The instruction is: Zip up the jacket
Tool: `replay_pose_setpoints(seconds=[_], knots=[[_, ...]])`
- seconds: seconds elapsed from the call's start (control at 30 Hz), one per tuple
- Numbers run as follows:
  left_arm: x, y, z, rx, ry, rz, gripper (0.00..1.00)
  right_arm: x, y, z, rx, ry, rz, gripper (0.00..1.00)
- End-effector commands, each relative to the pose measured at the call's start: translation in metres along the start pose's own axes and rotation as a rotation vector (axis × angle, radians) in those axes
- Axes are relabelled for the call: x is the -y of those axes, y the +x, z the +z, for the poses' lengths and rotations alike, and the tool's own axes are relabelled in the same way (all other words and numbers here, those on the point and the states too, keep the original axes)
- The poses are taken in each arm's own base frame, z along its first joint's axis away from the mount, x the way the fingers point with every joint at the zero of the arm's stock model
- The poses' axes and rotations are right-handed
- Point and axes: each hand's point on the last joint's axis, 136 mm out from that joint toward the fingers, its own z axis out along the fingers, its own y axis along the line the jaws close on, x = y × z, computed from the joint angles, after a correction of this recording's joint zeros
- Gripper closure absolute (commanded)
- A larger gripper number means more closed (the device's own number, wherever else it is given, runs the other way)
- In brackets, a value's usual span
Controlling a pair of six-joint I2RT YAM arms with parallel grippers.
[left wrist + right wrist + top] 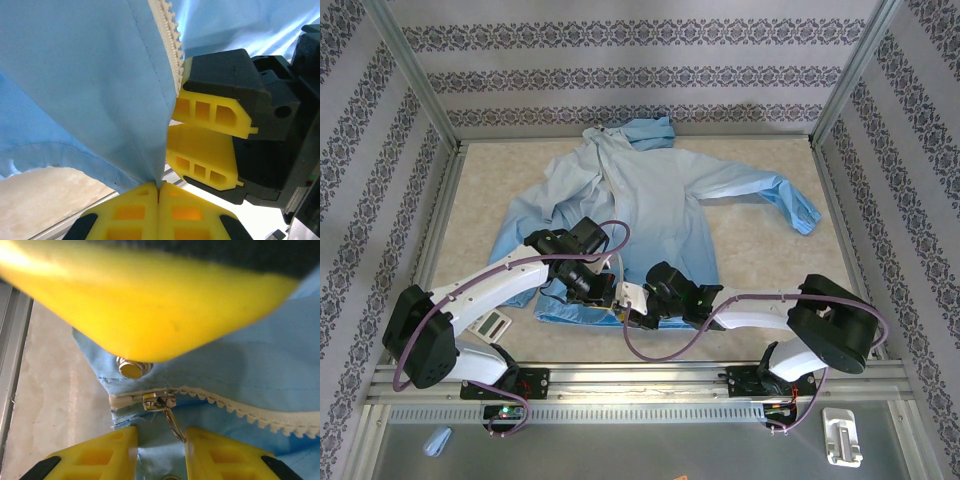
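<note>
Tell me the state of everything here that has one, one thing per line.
Jacket: spread flat, front not zipped.
Zipper slider: at the hem end.
Left gripper: shut on the jacket's hem.
Right gripper: open, pull tab between its fingers.

The light-blue hooded jacket (650,195) lies spread front-up on the table, zipper slider at hem.

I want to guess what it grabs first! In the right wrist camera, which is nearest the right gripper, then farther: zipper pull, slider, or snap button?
1. zipper pull, hanging between the fingertips of the right gripper.
2. slider, just above the pull, at the zipper's end.
3. snap button, farthest, up and left on the jacket.
</note>
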Motion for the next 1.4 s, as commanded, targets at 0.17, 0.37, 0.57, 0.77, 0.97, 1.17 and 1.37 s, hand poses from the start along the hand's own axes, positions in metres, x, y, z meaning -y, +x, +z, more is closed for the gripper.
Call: replay_pose_setpoints(seconds=[0.17, 0.37, 0.57, 0.77, 0.97, 1.17, 1.37], knots=[[0.014, -0.001, -0.008, 0.015, 0.034, 0.048, 1.0, 0.005, -0.018, 0.003, 0.043, 0.024, -0.049, 0.71], [0.015, -0.002, -0.006, 0.012, 0.04, 0.048, 1.0, 0.003, -0.027, 0.002, 0.065, 0.011, -0.053, 0.72], [0.015, 0.0, -0.005, 0.005, 0.044, 0.04, 1.0, 0.003, -0.028, 0.004, 0.071, 0.006, -0.048, 0.76], [0.015, 0.003, -0.005, 0.005, 0.056, 0.024, 1.0, 0.003, -0.031, 0.003, 0.08, 0.008, -0.036, 0.95], [0.007, 0.01, -0.002, -0.003, 0.041, -0.008, 1.0, 0.006, -0.031, 0.001, 0.076, 0.029, -0.002, 1.0], [0.005, 0.015, 0.0, -0.007, 0.051, -0.026, 1.0, 0.009, -0.03, -0.001, 0.058, 0.045, 0.043, 1.0], [-0.001, 0.022, -0.002, 0.008, 0.047, -0.036, 1.0, 0.023, -0.024, -0.004, 0.024, 0.107, 0.139, 1.0]])
